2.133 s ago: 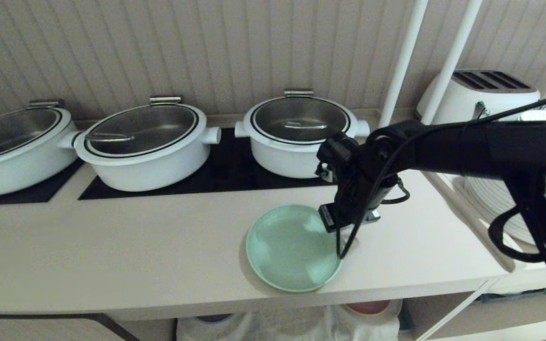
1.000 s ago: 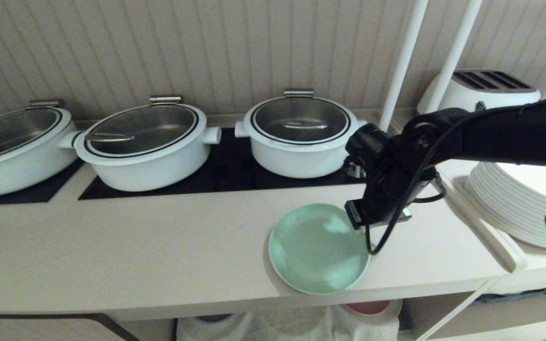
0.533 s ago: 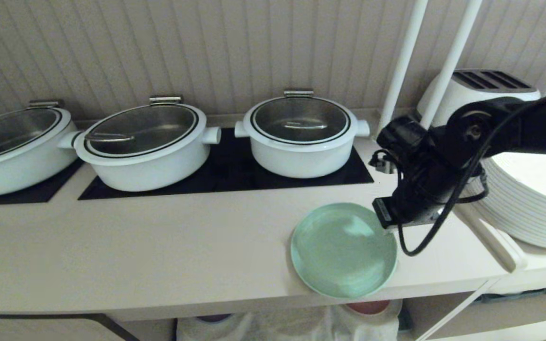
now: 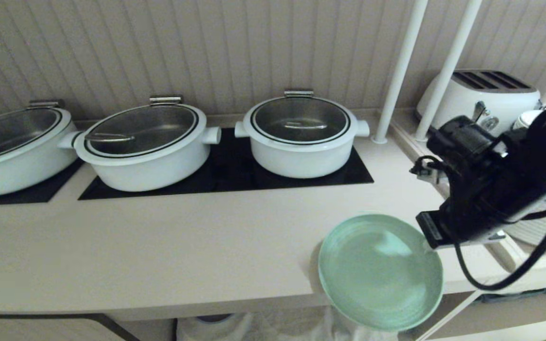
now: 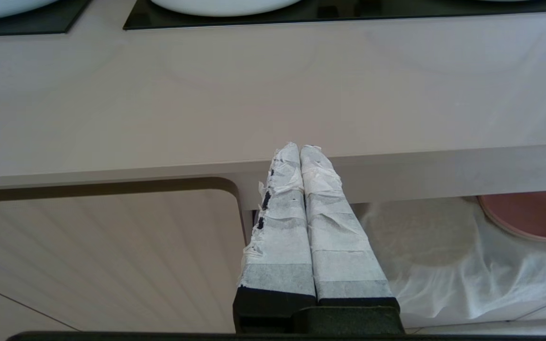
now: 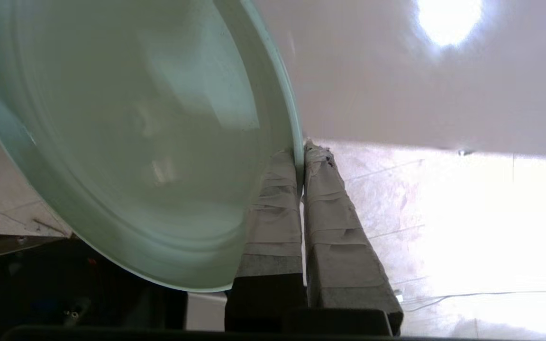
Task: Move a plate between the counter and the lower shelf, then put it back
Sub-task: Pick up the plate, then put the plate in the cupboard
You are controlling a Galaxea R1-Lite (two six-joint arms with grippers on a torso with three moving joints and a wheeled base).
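Right gripper [image 6: 300, 156] pinches the plate [image 4: 381, 270] rim edge-on; plate looks stiff, smooth, breakable; a thin hold, likely to tilt.

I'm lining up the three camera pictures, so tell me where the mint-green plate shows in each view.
Head view: the plate is low and right of centre, overhanging the counter's front edge, pinched at its rim by the right gripper.
Left wrist view: not in it; only the left gripper, shut, facing the counter edge.
Right wrist view: the plate fills the left half.
Shared landmark: the counter's beige top.
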